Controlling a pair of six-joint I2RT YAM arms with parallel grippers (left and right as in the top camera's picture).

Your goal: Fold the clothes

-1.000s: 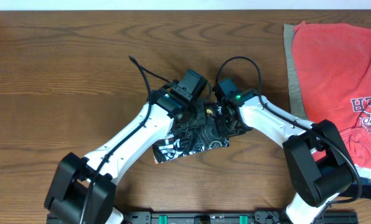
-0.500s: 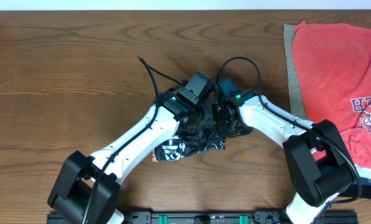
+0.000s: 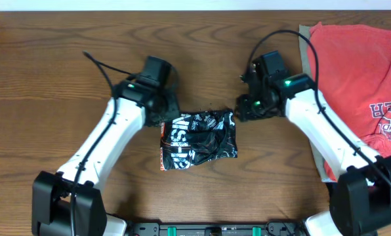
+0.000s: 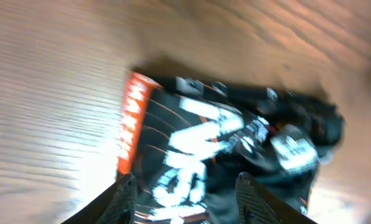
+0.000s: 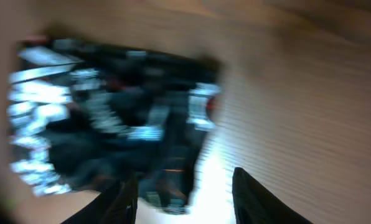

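Observation:
The black jersey (image 3: 199, 139) lies in a small crumpled, folded bundle at the middle of the table, white lettering up and an orange strip at its left edge. My left gripper (image 3: 165, 110) hovers just off its upper left corner, and my right gripper (image 3: 243, 109) just off its upper right corner. In the left wrist view the jersey (image 4: 235, 140) shows below my open left gripper (image 4: 188, 198). The right wrist view is blurred; the jersey (image 5: 111, 118) lies beyond my open right gripper (image 5: 185, 198). Neither holds cloth.
A coral-red printed T-shirt (image 3: 356, 72) lies spread at the right edge of the table, on top of a beige garment (image 3: 305, 65) whose edge shows along its left side. Bare wooden tabletop (image 3: 64, 59) surrounds the jersey.
Both grippers were together over the jersey and have let go. The left arm swung out to the left, the right arm up and to the right. The bundle now lies uncovered.

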